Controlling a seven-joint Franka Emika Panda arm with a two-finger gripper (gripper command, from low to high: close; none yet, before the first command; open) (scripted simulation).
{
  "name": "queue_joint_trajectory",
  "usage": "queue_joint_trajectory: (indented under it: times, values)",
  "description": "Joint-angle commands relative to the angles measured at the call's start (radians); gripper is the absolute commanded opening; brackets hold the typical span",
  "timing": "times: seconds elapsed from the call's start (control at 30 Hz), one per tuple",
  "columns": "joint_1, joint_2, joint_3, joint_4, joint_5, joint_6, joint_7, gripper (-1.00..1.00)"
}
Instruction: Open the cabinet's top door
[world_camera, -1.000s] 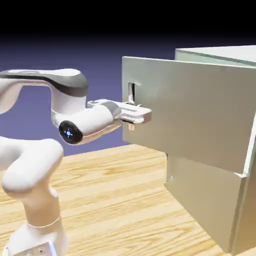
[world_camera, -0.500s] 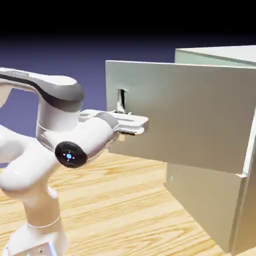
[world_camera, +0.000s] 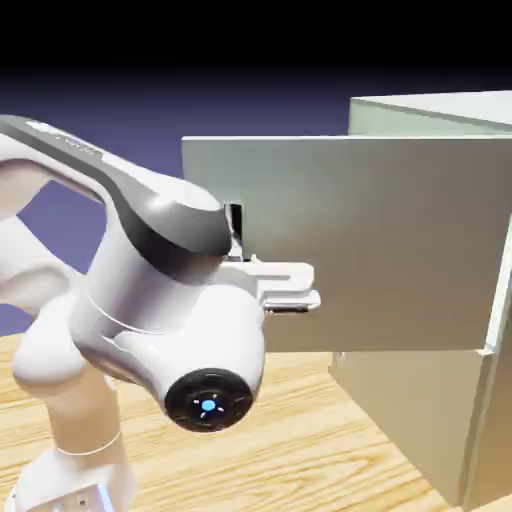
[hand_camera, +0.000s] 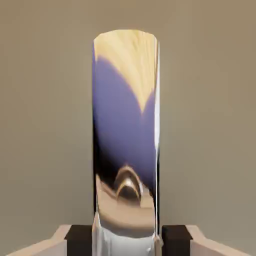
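**Top door swung out, gripper clamped on its bar handle**

We list the top door (world_camera: 380, 240) first: a wide, flat, pale grey-green panel, standing swung well out from the cabinet (world_camera: 440, 115), its free edge toward the exterior view's left and its hinge side at the right by the cabinet body. Near that free edge sits the bar handle (world_camera: 235, 225), small, vertical and shiny.

In the hand view we see the bar handle (hand_camera: 125, 140) large and upright in the middle, mirroring wood grain and blue-violet, with the door's plain face (hand_camera: 45, 125) filling the rest.

The gripper (world_camera: 245, 262) reaches level from the left, its jaws closed tight on the handle; in the hand view the gripper (hand_camera: 127, 240) has its fingertips (hand_camera: 80, 237) pressed against the bar on either side at the bottom edge.

Below the top door we note the shorter lower panel (world_camera: 410, 400), flush with the cabinet front.

The white arm (world_camera: 150, 300) bulks large in the foreground at lower left, partly covering the door's free edge. The wooden table (world_camera: 300, 440) carries arm and cabinet.
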Motion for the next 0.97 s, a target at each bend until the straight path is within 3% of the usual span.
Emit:
queue_joint_trajectory:
  times: [0.0, 0.37, 0.63, 0.93]
  values:
    - [0.029, 0.036, -0.033, 0.036, -0.01, -0.036, -0.021, -1.0]
    - [0.304, 0.379, -0.371, 0.309, -0.054, -0.34, -0.254, -1.0]
    - [0.594, 0.304, -0.628, 0.338, -0.08, -0.31, -0.203, -1.0]
    - [0.921, 0.08, -0.849, 0.467, -0.164, -0.273, -0.06, -1.0]
